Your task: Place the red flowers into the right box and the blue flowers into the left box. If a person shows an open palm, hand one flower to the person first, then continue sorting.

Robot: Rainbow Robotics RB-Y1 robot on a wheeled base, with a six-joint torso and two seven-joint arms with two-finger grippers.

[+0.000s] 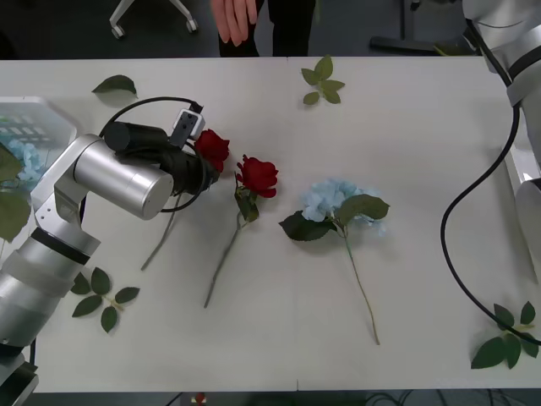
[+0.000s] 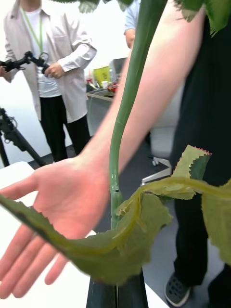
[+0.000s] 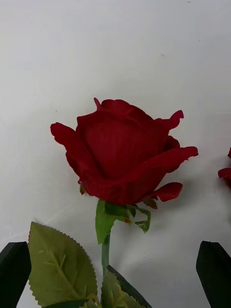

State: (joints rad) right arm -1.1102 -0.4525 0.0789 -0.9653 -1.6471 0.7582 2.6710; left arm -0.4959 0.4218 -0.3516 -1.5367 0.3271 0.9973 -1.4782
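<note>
My left gripper (image 3: 115,274) is open, its black fingers (image 3: 14,272) on either side of the stem of a red rose (image 3: 122,154) lying on the white table. In the front view that rose (image 1: 212,148) lies just beyond the left gripper (image 1: 201,165). To its right lie a second red rose (image 1: 258,176) and a blue hydrangea (image 1: 331,201). My right gripper (image 2: 115,288) is shut on a green flower stem (image 2: 126,106) with leaves, whose bloom is out of view. A person's open palm (image 2: 65,202) is held just beside this stem. The left box (image 1: 30,127) holds blue flowers. The right box is mostly hidden behind the right arm.
Loose leaf sprigs lie on the table at the far middle (image 1: 321,82), front left (image 1: 100,296) and front right (image 1: 507,338). The right arm (image 1: 511,42) reaches past the table's far right corner, trailing a black cable (image 1: 448,228). A person's hand (image 1: 235,19) hangs at the far edge.
</note>
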